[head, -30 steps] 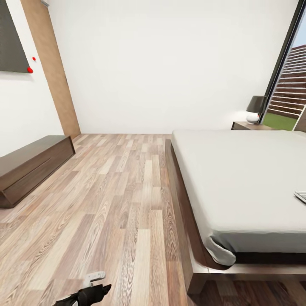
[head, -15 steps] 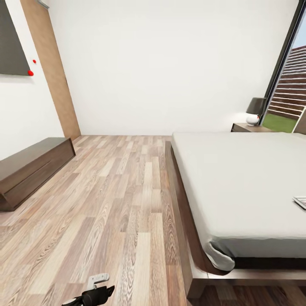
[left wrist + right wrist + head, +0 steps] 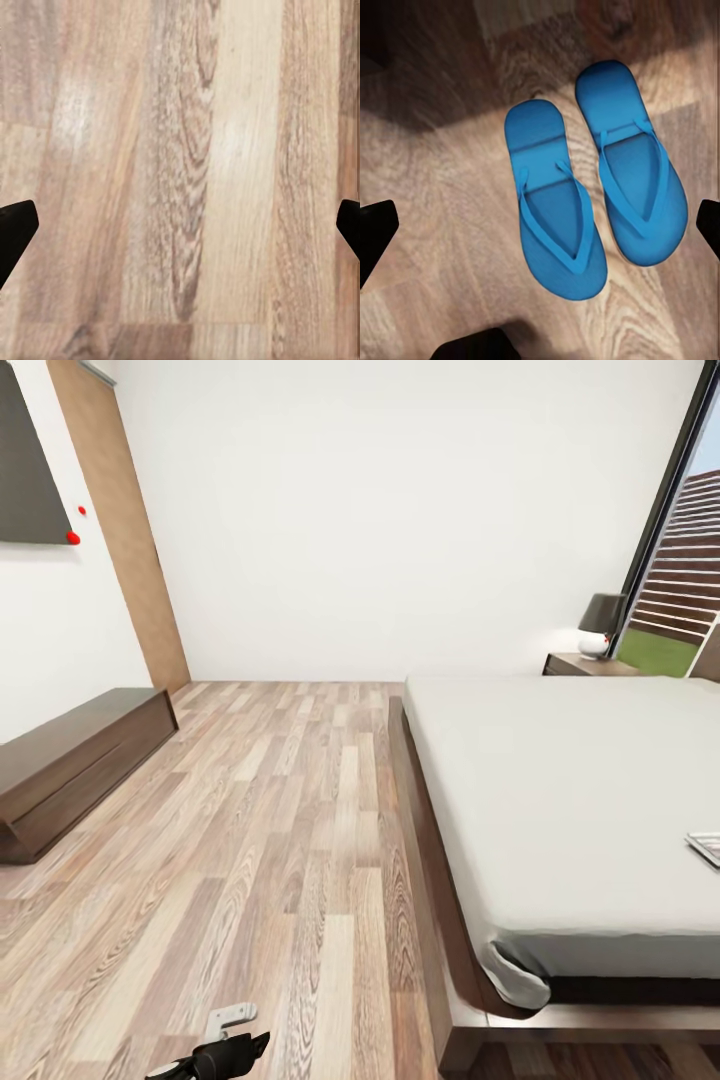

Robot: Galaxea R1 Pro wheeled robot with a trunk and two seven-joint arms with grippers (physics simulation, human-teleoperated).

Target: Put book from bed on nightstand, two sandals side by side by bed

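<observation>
**Beside the bed: sandals paired, book pending**

Below the open, empty right gripper (image 3: 540,225), the two sandals (image 3: 592,195) lie side by side on the floor. Since a second ago the head view has shifted slightly; the book (image 3: 706,847) remains on the bed (image 3: 560,800). Left gripper (image 3: 180,225) open over bare planks.

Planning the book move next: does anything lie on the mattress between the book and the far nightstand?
Nothing visible does. The book lies at the head view's right edge on the bed, and bare mattress runs from it to the nightstand, whose top carries a lamp.
</observation>
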